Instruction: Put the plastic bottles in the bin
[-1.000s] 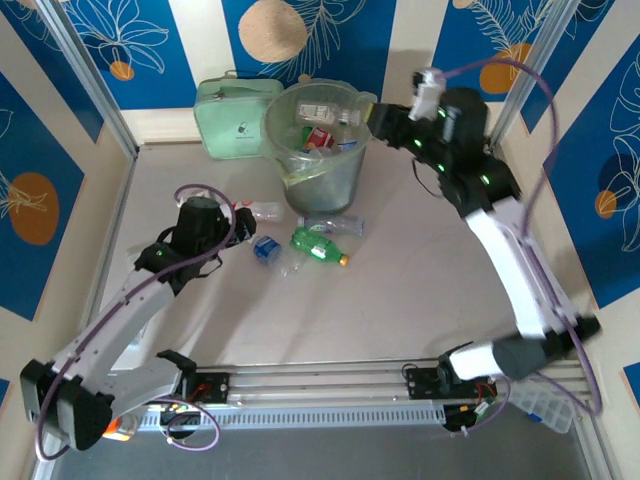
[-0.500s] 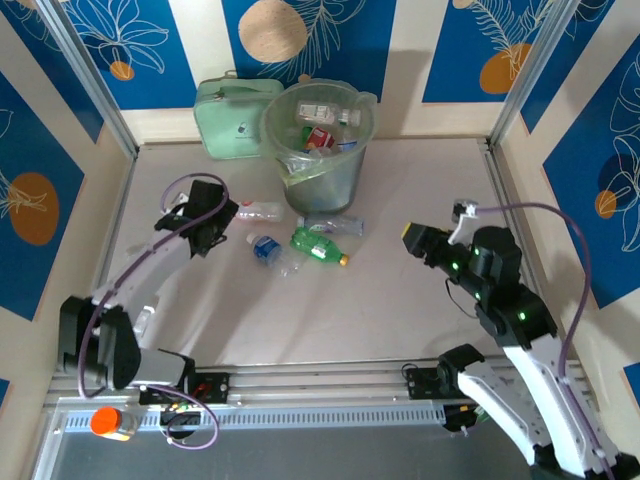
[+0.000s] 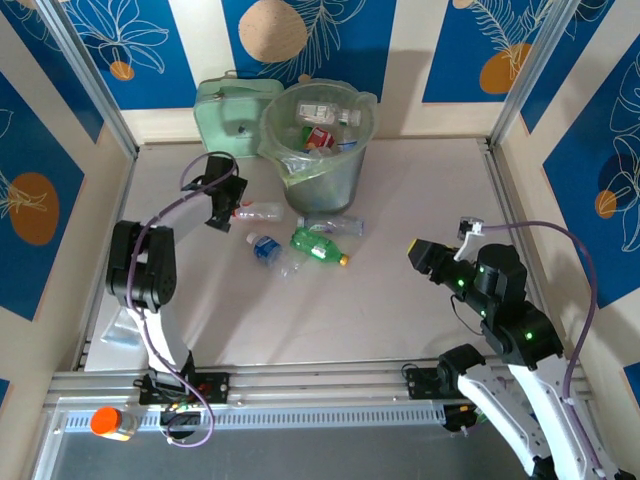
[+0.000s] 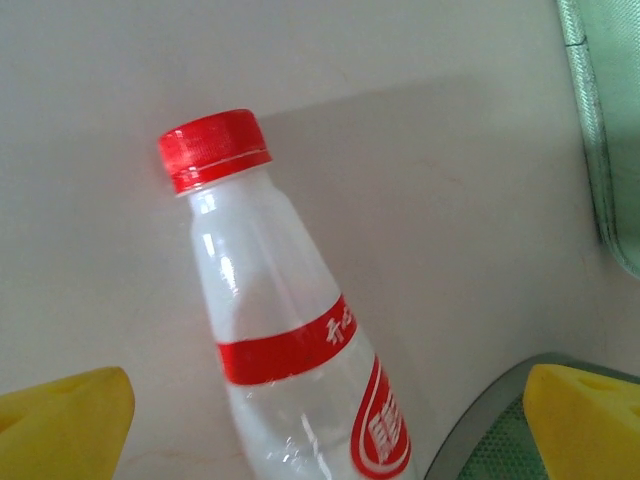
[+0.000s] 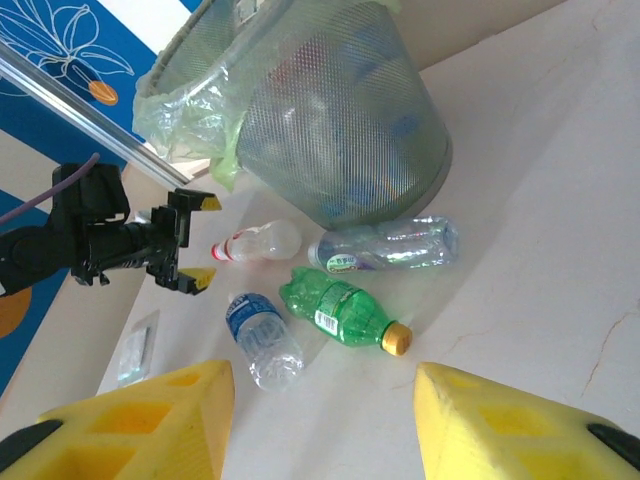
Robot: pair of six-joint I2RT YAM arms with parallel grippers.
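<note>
The left fingers (image 4: 60, 425) stand wide apart on both sides of a clear plastic bottle with a red cap (image 4: 290, 350). It lies on the pale worktop (image 3: 400, 200), just left of the tall grey bin (image 3: 325, 185) at the upper middle. The right fingers (image 5: 150, 420) are parted and grasp nothing.

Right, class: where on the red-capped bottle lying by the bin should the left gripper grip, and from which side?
Probably across the straight labelled body of the red-capped bottle, from above, with the left gripper spanning its width. It lies flat, its neck tapers, and the bin crowds its base.
</note>
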